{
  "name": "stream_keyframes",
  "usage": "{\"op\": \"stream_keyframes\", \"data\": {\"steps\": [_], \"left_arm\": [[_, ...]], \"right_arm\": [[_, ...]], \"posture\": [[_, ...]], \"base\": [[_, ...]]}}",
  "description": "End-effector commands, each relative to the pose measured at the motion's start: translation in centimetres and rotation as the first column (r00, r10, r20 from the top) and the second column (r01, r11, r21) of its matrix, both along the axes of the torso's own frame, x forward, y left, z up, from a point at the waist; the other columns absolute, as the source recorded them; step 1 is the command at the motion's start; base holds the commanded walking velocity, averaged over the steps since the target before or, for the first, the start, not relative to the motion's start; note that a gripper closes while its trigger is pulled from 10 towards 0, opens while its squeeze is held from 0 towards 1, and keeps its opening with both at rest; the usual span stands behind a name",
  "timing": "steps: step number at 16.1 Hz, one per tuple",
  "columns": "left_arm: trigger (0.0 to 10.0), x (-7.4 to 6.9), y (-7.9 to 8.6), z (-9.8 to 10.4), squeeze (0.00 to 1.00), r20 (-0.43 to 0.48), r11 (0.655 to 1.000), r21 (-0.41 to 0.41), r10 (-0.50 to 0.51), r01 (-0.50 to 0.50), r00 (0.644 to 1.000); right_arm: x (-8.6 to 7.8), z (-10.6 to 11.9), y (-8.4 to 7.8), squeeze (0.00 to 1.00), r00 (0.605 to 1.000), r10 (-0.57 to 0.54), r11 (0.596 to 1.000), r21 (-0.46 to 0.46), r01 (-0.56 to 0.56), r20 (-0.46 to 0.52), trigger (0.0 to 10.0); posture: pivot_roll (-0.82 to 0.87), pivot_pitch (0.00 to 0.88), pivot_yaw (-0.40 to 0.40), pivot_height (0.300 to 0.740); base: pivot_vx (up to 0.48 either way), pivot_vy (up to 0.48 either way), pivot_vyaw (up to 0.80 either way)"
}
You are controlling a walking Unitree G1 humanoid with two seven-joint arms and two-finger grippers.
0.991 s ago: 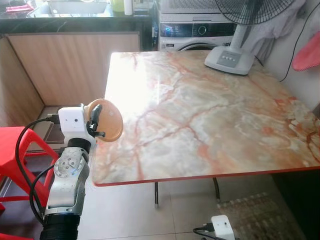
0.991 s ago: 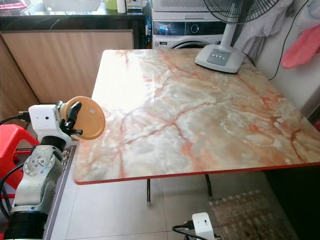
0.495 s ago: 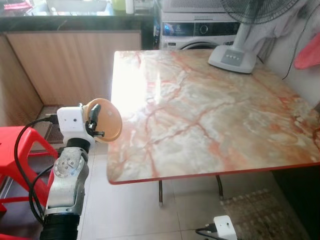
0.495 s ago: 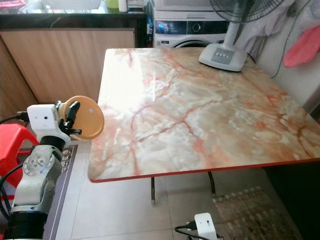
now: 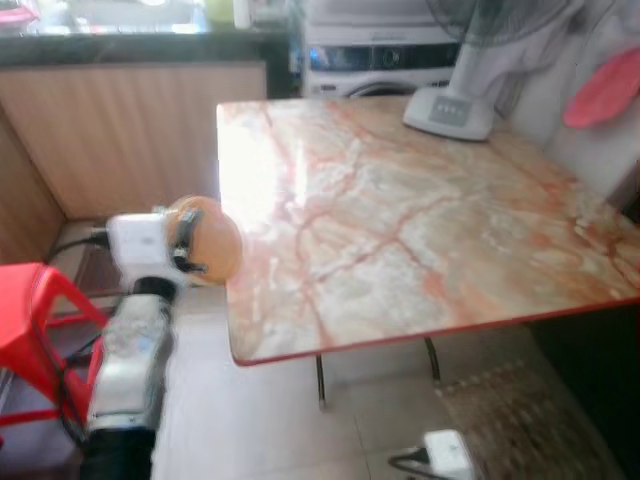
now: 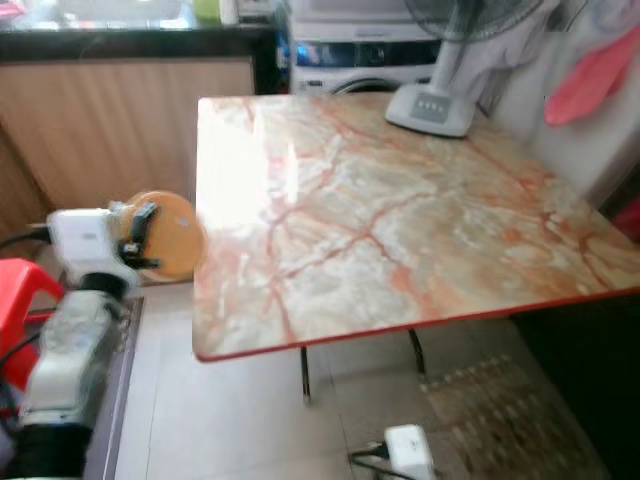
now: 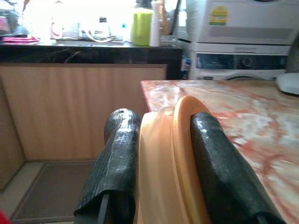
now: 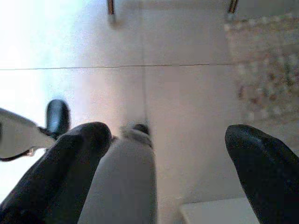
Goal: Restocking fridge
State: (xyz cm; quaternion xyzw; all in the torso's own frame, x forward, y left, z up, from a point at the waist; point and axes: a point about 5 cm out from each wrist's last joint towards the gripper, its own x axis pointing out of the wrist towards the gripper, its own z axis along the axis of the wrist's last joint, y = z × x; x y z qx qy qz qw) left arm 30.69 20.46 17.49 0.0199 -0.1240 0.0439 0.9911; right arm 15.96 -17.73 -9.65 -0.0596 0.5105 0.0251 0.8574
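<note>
From the head views, our left gripper [image 5: 190,243] holds an orange lidded tub [image 5: 212,241] in the air just off the table's [image 5: 400,210] left edge; the picture is blurred.

In the left wrist view the jaws clamp the whole tub across its thickness, one finger [image 7: 114,161] each side. We judge that such a grip could slip while walking, or the tub could clip the table edge.

In the right wrist view our right gripper [image 8: 163,163] hangs open over the floor [image 8: 187,84].

Since the earlier frame the scene has shifted, so the camera moved; the grip is unchanged.
</note>
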Motion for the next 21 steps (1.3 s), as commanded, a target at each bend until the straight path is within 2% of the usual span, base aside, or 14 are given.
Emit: {"op": "stream_keyframes", "data": {"steps": [1,4,6,9,13,15,16,18,21], "left_arm": [[10.0,0.1,-0.5,0.4,0.0,0.021,1.0,0.001,-0.014,0.014,1.0],[10.0,0.1,-0.8,0.4,0.0,0.028,0.999,0.007,-0.047,0.046,0.999],[10.0,0.0,-2.0,0.6,0.0,0.034,0.992,-0.018,-0.127,0.128,0.991],[10.0,-0.1,-2.7,0.8,0.0,0.046,0.983,-0.041,-0.175,0.177,0.984],[10.0,0.0,-2.8,0.6,0.0,0.035,0.983,-0.037,-0.18,0.181,0.983],[10.0,0.0,-2.8,0.7,0.0,0.038,0.984,-0.019,-0.176,0.177,0.984],[10.0,0.0,-2.8,0.7,0.0,0.034,0.984,0.019,-0.177,0.177,0.984],[10.0,0.0,-2.9,0.7,0.0,0.037,0.982,-0.004,-0.189,0.19,0.981],[10.0,0.1,-3.0,0.8,0.0,0.038,0.981,0.021,-0.192,0.191,0.981]], "right_arm": [[0.2,0.2,-0.9,0.0,1.0,-0.013,1.0,-0.02,0.013,0.005,10.0],[0.0,0.1,-0.9,0.0,1.0,-0.016,1.0,-0.024,0.016,-0.001,10.0],[-0.1,0.0,-0.9,0.0,1.0,-0.007,1.0,-0.024,0.007,-0.012,10.0],[-0.2,0.0,-0.9,0.0,1.0,-0.004,1.0,-0.025,0.004,-0.018,10.0],[-0.2,0.0,-0.8,0.0,1.0,-0.003,1.0,-0.024,0.003,-0.018,10.0],[-0.2,0.0,-0.8,0.0,1.0,-0.002,1.0,-0.024,0.002,-0.019,10.0],[-0.3,0.0,-0.8,0.0,1.0,0.0,1.0,-0.024,-0.001,-0.02,10.0],[-0.3,0.0,-0.8,0.0,1.0,0.002,1.0,-0.024,-0.002,-0.021,10.0],[-0.3,-0.1,-0.7,0.0,1.0,0.0,1.0,-0.024,-0.001,-0.022,10.0]], "posture": [[0.07,0.0,-0.007,0.74],[0.07,0.0,-0.006,0.74],[0.07,0.0,-0.006,0.74],[0.07,0.0,-0.008,0.74],[0.07,0.0,-0.006,0.74],[0.07,0.0,-0.008,0.74],[0.07,0.0,-0.008,0.74],[0.07,0.0,-0.007,0.74],[0.07,0.0,-0.003,0.74]], "base": [[0.0,0.3,0.0],[0.0,0.101,0.0],[0.0,0.0,-0.8],[0.0,0.0,-0.8],[0.0,0.0,-0.8],[0.0,0.0,-0.8],[0.0,-0.472,-0.8],[0.0,-0.236,-0.8],[0.0,0.0,-0.8]]}}
